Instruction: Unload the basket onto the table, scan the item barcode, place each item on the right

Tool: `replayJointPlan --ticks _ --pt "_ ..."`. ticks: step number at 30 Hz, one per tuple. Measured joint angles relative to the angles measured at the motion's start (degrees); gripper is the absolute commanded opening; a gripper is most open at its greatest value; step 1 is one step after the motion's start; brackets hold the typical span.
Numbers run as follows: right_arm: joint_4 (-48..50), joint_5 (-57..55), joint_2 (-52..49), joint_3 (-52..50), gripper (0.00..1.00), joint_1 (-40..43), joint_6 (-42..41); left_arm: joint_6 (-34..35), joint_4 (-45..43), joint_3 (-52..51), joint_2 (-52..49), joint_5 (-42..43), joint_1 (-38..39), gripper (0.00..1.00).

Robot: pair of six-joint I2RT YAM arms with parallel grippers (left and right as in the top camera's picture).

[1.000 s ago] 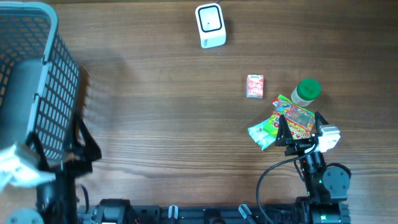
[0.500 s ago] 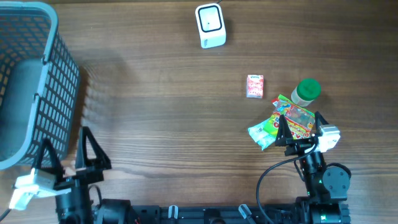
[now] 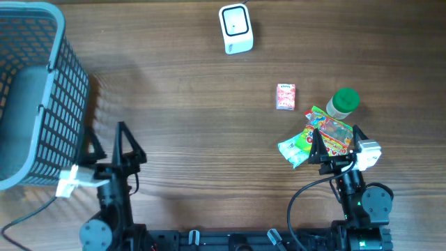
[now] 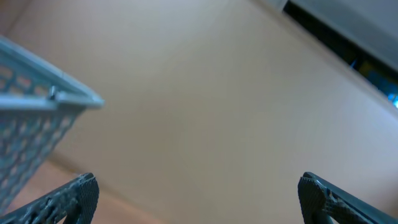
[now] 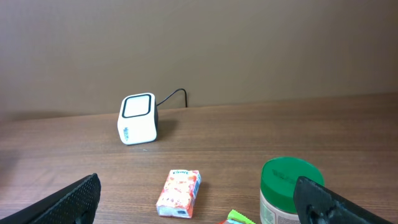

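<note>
right hand (image 3: 336,139) fingers apart over snack packets (image 3: 327,130); left hand (image 3: 106,137) spread, far off.

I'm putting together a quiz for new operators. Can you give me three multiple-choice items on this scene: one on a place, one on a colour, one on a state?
1. Where on the table does the barcode scanner stand?
A. far edge, near the middle
B. near edge, left
C. near edge, right

2. What colour is the lid of the jar?
A. red
B. green
C. white

3. How do the jaws of the right gripper stand?
A. shut on the jar
B. shut, empty
C. open

Answers: A, the overhead view shows it at the top, centre; B, the lid is green in both views; C, its fingers stand wide apart in the wrist view.
</note>
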State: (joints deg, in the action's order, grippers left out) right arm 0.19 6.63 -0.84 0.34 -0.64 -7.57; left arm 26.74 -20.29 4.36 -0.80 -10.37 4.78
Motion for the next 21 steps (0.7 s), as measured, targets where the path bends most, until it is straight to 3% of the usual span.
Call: replayJointPlan --ticks 4,11,18,21 --pt "0.0 0.0 0.0 0.0 1.0 0.0 0.0 0.2 2.0 -2.6 0.0 0.9 0.0 1.0" --pt "0.0 0.0 0.0 0.0 1.0 0.0 0.0 -1.0 13.9 -3.7 0.0 4.4 -2.0 1.0" --pt "0.0 0.0 0.0 0.0 1.0 0.0 0.0 -13.6 24.3 -3.8 0.0 10.8 -2.6 1.0" --pt "0.0 0.0 0.0 0.0 1.0 0.0 0.0 -17.6 24.3 -3.8 0.0 11.5 -2.6 1.0"
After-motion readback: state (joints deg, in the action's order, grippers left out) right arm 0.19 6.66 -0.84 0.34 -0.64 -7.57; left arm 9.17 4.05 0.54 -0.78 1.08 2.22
